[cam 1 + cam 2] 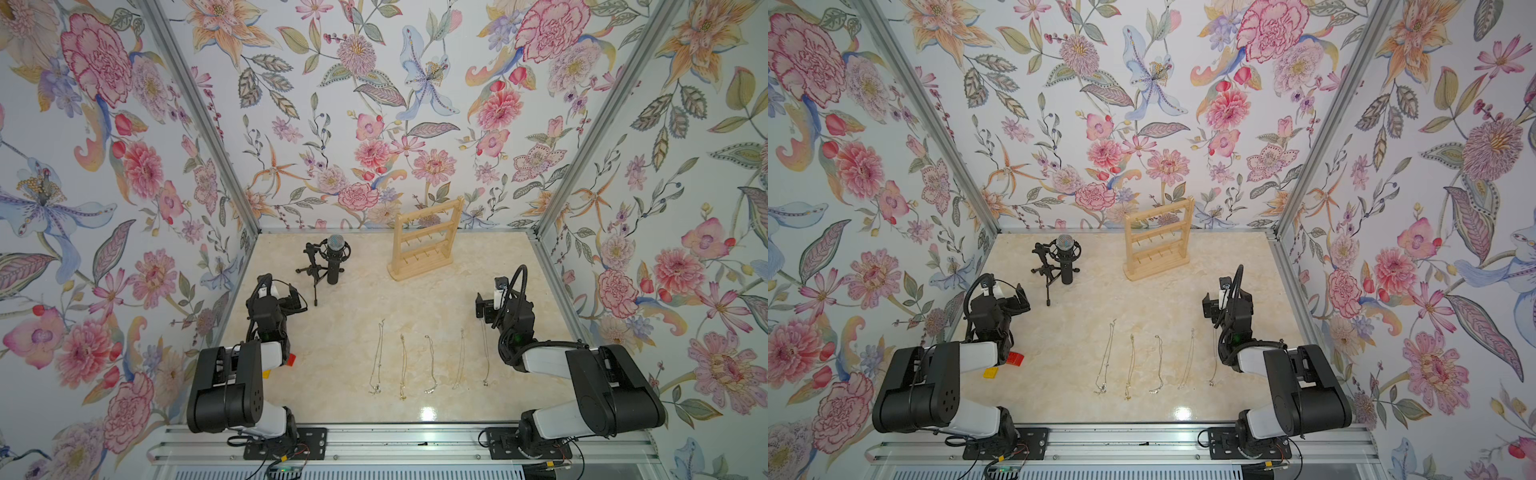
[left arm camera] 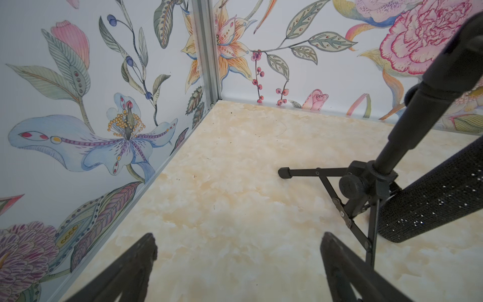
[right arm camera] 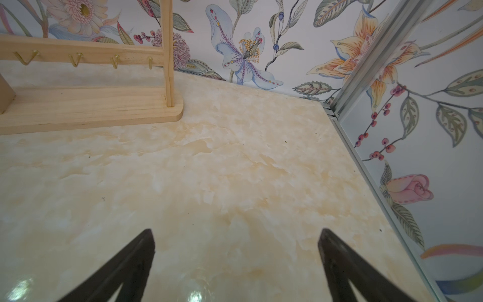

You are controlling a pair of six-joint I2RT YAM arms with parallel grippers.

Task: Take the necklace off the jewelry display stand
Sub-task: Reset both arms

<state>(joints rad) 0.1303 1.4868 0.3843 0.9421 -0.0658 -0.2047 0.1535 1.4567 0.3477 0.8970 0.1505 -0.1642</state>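
I see the left gripper [image 2: 239,243] wide open by the microphone tripod [image 2: 362,184] and the right gripper [image 3: 236,238] wide open, both empty. The jewelry display stand [image 1: 419,266] stands far right-centre; five necklaces [image 1: 432,365] lie near, on the table [image 1: 353,291].

No legible text, labels or nos. anywhere

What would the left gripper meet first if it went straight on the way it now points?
Probably nothing close: ahead of the open left gripper lies bare table up to the wall corner. The microphone tripod stands beside that line, one leg near a finger, so clearance is uncertain.
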